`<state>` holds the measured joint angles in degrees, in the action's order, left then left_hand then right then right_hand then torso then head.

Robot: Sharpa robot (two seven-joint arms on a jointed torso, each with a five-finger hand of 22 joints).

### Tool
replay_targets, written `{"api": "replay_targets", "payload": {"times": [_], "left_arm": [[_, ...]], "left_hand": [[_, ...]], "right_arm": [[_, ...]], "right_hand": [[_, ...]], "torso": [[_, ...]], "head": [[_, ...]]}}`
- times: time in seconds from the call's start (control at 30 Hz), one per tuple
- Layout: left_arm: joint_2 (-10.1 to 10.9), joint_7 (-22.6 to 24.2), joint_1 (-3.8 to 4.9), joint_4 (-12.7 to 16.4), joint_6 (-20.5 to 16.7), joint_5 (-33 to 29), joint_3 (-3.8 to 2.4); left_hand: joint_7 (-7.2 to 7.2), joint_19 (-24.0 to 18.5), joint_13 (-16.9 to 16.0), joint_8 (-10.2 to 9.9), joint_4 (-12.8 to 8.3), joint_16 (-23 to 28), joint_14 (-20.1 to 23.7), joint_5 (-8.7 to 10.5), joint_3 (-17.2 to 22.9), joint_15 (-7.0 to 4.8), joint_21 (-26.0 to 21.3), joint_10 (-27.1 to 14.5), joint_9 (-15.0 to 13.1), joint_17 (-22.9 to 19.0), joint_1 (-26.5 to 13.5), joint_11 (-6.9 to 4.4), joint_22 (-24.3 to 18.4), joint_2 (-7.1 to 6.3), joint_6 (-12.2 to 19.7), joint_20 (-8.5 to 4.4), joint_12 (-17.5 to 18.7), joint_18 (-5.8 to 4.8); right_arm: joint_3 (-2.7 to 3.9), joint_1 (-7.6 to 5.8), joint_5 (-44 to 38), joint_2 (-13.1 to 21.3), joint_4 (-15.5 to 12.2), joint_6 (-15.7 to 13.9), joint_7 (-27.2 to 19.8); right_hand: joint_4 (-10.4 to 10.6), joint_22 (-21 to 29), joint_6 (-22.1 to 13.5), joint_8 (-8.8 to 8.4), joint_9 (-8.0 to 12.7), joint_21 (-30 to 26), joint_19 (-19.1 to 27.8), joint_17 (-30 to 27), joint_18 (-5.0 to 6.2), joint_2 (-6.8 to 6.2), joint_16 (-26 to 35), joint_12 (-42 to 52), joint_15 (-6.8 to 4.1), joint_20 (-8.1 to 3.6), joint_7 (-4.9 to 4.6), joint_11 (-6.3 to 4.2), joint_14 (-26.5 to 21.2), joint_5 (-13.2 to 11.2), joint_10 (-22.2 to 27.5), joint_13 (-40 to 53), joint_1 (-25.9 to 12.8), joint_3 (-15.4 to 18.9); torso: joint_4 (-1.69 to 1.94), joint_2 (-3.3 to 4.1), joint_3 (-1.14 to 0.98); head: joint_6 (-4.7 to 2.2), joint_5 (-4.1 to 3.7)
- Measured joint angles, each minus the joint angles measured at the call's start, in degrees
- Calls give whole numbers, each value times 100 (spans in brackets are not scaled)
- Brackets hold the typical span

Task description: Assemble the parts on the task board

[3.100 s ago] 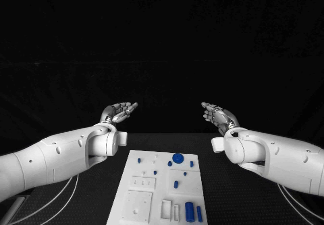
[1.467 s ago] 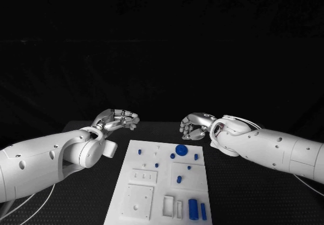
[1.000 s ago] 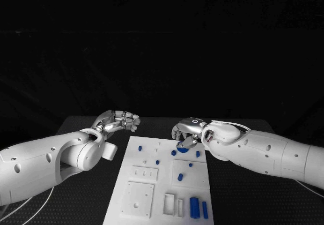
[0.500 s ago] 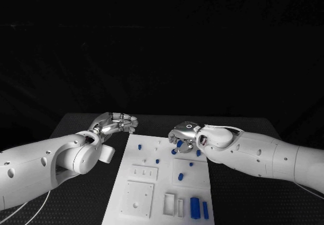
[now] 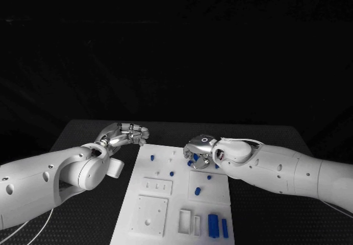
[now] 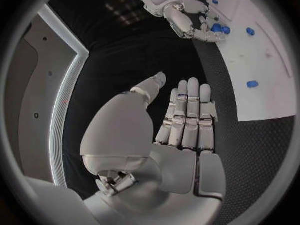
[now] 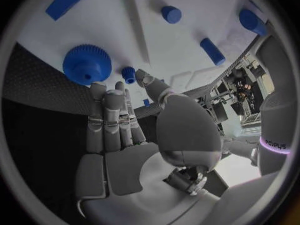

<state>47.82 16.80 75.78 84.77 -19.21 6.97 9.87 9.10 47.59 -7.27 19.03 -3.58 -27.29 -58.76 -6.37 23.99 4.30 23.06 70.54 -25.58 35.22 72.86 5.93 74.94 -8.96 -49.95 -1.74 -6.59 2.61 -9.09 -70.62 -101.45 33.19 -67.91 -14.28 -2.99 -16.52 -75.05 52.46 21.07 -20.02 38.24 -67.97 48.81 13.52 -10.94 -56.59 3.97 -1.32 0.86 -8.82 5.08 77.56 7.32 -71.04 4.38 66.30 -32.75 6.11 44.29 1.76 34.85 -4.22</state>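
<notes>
A black worktop [image 5: 88,132] carries a long white task board [image 5: 166,204], running from 6 o'clock toward 12 o'clock in the head view. Two white arms reach in over its far end.

The right robot hand [image 5: 198,150] hovers over the board's far right corner — fingers curled and partly closed, holding nothing. Directly beneath its fingertips sits the large blue gear [image 7: 87,65], a round toothed disc lying flat, with a small blue gear [image 7: 128,74] just beside it. This hand is plainly the nearer one; the gear lies just ahead of its fingers.

The left robot hand [image 5: 125,135] is at about 10 o'clock off the board's far left corner, over bare worktop, fingers together and extended, empty.

Counted in the head view: one board, two hands, and about eight smaller blue parts — two upright bars [image 5: 218,226] side by side at the near right edge, the rest short pegs [image 5: 197,191] scattered across the middle and far end. An exact count is uncertain where the right robot hand covers the board.
</notes>
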Motion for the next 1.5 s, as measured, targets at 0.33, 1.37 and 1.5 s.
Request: {"api": "replay_targets", "payload": {"times": [0.33,1.37,1.5], "left_arm": [[6,-16,0,1,9,-18,0],[8,-56,0,-16,37,-62,-1],[9,-60,0,-19,37,-64,-1]], "left_hand": [[0,0,-5,0,-30,0,0,0,30,0,0,0,0,5,-50,0,-1,6,0,0,0,-6],[0,1,-15,-22,-94,0,0,0,94,0,22,0,-1,10,-142,0,-2,5,0,1,43,-43],[0,1,-15,-22,-110,0,0,0,110,0,22,0,-2,10,-141,0,-3,5,0,1,66,-44]], "right_arm": [[-13,27,-58,-30,55,54,2],[-13,46,-146,6,-84,-55,211],[16,55,-157,42,-187,-266,396]], "right_hand": [[14,0,61,0,-16,155,4,-14,-22,32,-133,0,-22,-39,21,-29,-19,-119,-77,17,-32,-85],[312,0,649,350,-252,768,-49,-101,-24,229,-664,239,-310,-90,253,-338,-124,-492,-918,335,-259,-1041],[301,0,650,350,-252,772,-48,-114,-24,229,-688,239,-320,-90,253,-344,-133,-470,-924,345,-259,-1091]], "torso": [[2,44,4],[-12,82,30],[-13,84,32]], "head": [[20,13],[-24,22],[-65,32]]}}
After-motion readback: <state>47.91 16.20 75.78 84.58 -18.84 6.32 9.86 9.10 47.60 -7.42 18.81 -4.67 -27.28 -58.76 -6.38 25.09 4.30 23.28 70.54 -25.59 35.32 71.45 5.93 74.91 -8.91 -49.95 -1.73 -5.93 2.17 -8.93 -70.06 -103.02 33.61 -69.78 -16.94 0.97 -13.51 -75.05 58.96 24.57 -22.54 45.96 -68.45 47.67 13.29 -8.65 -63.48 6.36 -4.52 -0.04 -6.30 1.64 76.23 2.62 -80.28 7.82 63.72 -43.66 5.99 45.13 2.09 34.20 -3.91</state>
